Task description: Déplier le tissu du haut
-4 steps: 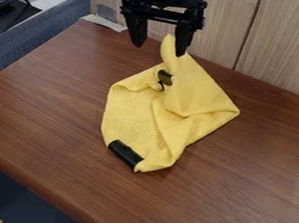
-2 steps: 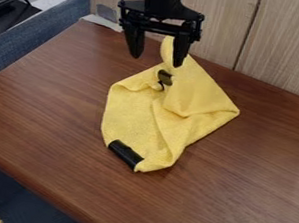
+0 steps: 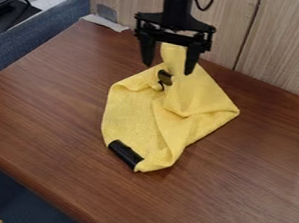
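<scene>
1. In the camera view, the yellow cloth [image 3: 135, 114] lies crumpled and partly folded over itself on the desk [image 3: 254, 160], around the middle of the frame, its narrow top end pointing to the upper middle.
2. The gripper [image 3: 168, 69] hangs at the upper middle of the frame. Its fingers [image 3: 147, 52] are spread wide with nothing held, and the cloth's top end shows between them. Whether they touch it cannot be told.
3. The step in hand looks like taking hold of the upper layer's fold by the small dark piece, below the top end. Centre the gap on the raised ridge before going down, since the finger on the frame's right overlaps the cloth in this view and might press it flat.
4. Close on the upper layer alone; pinching both layers would drag the whole cloth instead of opening the fold.
5. Keep the grip clear of the small dark piece [image 3: 164, 77] close by, which could spoil a clean pinch.
6. Once it is held, lift a little, then draw the layer slowly away from the fold. The black piece [image 3: 125, 154] at the cloth's lower end may shift or catch if the pull is hard.
</scene>
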Tool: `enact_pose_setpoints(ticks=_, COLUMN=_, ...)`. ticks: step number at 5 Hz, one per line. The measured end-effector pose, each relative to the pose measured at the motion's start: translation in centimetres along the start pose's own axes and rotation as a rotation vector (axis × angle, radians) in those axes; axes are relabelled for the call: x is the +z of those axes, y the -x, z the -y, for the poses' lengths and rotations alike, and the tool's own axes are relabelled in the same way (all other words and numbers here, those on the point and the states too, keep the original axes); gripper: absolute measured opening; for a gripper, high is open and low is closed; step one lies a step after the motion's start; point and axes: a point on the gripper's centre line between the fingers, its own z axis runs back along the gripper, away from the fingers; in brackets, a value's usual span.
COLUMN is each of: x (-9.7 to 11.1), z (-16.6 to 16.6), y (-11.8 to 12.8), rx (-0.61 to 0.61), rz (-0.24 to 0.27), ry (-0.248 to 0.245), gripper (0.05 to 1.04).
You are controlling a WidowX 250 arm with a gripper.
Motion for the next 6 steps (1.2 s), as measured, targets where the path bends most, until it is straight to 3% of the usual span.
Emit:
enact_pose_setpoints(ticks=1, x=-1.7, z=0.9, y=-0.1, rx=-0.007, rz=-0.024, ry=-0.023, gripper=0.911)
enact_pose_setpoints(ticks=3, x=-2.5, z=0.8, y=-0.3, rx=0.012, rz=-0.013, ry=-0.041, gripper=0.317)
enact_pose_setpoints(ticks=4, x=-2.7, z=0.7, y=-0.2, rx=0.015, rz=-0.012, ry=-0.044, gripper=0.134)
enact_pose_setpoints(ticks=5, x=-2.8, z=-0.4, y=-0.2, rx=0.052, rz=-0.025, ry=-0.039, gripper=0.062)
enact_pose_setpoints(ticks=6, x=-1.8, z=-0.6, y=-0.4, rx=0.052, rz=-0.026, ry=-0.053, gripper=0.058)
